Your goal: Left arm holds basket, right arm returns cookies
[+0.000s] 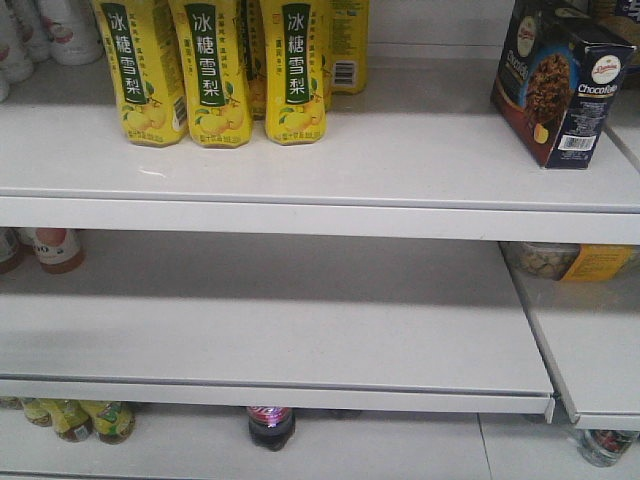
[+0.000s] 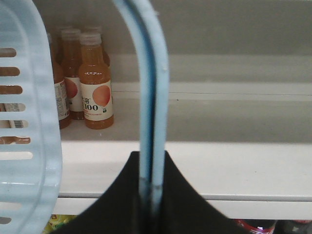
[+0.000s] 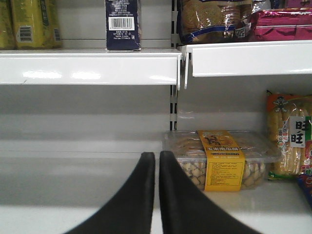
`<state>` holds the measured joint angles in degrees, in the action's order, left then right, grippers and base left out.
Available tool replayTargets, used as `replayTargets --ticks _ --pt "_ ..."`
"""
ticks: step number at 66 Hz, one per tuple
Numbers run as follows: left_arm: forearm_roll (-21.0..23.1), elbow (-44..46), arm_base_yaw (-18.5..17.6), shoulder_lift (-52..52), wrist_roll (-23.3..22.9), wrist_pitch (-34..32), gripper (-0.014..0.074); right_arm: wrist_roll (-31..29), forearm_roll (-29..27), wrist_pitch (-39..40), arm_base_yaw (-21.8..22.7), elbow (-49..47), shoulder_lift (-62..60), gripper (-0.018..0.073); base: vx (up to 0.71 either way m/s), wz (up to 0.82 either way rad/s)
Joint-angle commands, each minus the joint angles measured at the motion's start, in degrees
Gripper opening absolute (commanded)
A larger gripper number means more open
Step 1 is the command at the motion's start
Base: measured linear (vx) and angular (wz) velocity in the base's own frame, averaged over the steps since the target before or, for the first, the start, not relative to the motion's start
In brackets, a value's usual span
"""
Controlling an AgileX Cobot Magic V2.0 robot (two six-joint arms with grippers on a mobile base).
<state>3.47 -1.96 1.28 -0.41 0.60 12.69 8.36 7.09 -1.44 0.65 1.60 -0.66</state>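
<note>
The cookies, a dark navy Chocofello box, stand upright at the right end of the top shelf. In the right wrist view their barcode side shows up on that shelf, above and left of my right gripper. My right gripper is shut with nothing in it and sits level with the shelf below. The light blue basket hangs at the left of the left wrist view. Its two thin hoop handles run down into my left gripper, which is shut on them. Neither arm shows in the front view.
Yellow drink bottles stand at the top shelf's left. Orange juice bottles stand on a shelf behind the basket. A clear tub of snacks and a snack bag lie right of my right gripper. Biscuit packs fill the neighbouring upper shelf.
</note>
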Motion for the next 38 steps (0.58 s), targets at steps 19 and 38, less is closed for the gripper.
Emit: replayTargets --ticks 19,38 --pt "-0.91 1.76 0.06 -1.01 1.04 -6.13 -0.0003 -0.58 0.31 4.29 -0.08 1.03 -0.69 -0.0011 0.0 0.0" --pt "-0.91 1.76 0.06 -1.01 1.04 -6.13 -0.0003 -0.51 0.31 4.29 -0.08 1.03 -0.69 -0.0011 0.0 0.0"
